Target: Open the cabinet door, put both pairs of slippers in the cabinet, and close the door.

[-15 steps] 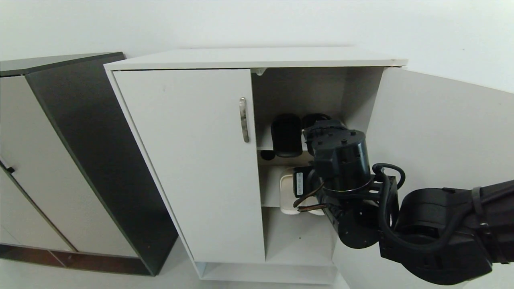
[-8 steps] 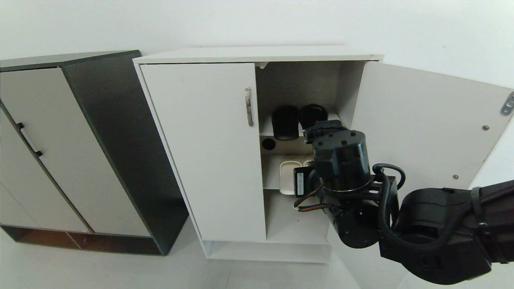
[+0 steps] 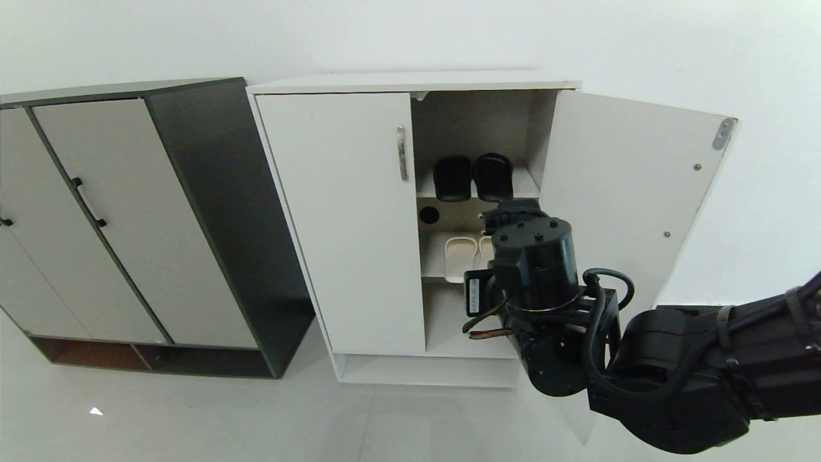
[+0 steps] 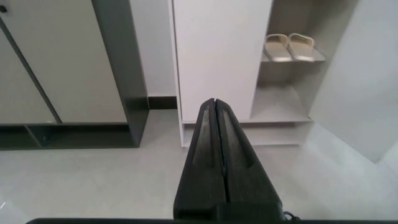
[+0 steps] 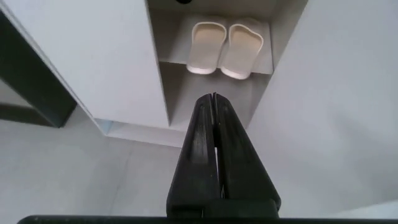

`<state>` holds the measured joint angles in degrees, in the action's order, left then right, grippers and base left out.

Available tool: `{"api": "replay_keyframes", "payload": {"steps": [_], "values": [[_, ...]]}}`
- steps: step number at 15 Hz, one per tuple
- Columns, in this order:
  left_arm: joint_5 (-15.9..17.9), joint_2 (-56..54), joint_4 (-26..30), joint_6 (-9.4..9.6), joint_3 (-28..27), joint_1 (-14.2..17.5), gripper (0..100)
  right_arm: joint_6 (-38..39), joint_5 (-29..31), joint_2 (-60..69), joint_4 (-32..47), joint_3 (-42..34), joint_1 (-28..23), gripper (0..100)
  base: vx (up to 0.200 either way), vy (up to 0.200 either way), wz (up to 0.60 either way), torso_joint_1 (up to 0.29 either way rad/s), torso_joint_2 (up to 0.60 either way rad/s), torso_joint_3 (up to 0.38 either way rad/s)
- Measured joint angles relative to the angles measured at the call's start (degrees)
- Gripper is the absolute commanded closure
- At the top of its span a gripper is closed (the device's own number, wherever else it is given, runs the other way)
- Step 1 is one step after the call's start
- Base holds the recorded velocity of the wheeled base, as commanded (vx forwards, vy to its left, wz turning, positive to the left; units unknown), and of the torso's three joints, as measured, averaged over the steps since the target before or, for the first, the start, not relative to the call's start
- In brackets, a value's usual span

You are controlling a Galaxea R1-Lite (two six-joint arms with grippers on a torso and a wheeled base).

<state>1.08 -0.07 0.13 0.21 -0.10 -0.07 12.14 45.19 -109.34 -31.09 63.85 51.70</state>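
The white cabinet (image 3: pixel 340 218) stands with its right door (image 3: pixel 628 192) swung open and its left door shut. A black pair of slippers (image 3: pixel 473 177) lies on the upper shelf. A white pair of slippers (image 3: pixel 460 256) (image 5: pixel 225 40) (image 4: pixel 289 47) lies on the middle shelf. My right gripper (image 5: pixel 214 99) is shut and holds nothing, a short way out from the open compartment, below the white pair. In the head view the right arm's wrist (image 3: pixel 535 269) stands in front of the opening. My left gripper (image 4: pixel 214 102) is shut and empty, low over the floor before the cabinet.
A dark grey cabinet (image 3: pixel 128 218) with pale doors stands to the left of the white one, with a gap between them. The open door juts out to the right of my right arm. Bare grey floor (image 3: pixel 256 417) lies in front of both cabinets.
The camera has backed away: the cabinet looks smaller and farther, and the whole open door now shows. Both pairs of slippers stay on their shelves. The right arm has come out of the opening.
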Motion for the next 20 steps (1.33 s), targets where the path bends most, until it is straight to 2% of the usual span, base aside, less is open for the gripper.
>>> {"api": "replay_keyframes", "payload": {"steps": [9,20], "values": [[0.0,0.0,0.0,0.00,0.0,0.0,100,-2.4,-3.9,-1.6,-8.0,-2.3,-2.1,100,0.000,0.000,0.00,0.000,0.00,0.000],[0.0,0.0,0.1,-0.02,0.0,0.0,100,-3.5,-4.5,-1.9,-8.3,-3.6,-2.7,100,0.000,0.000,0.00,0.000,-0.01,-0.017]]}}
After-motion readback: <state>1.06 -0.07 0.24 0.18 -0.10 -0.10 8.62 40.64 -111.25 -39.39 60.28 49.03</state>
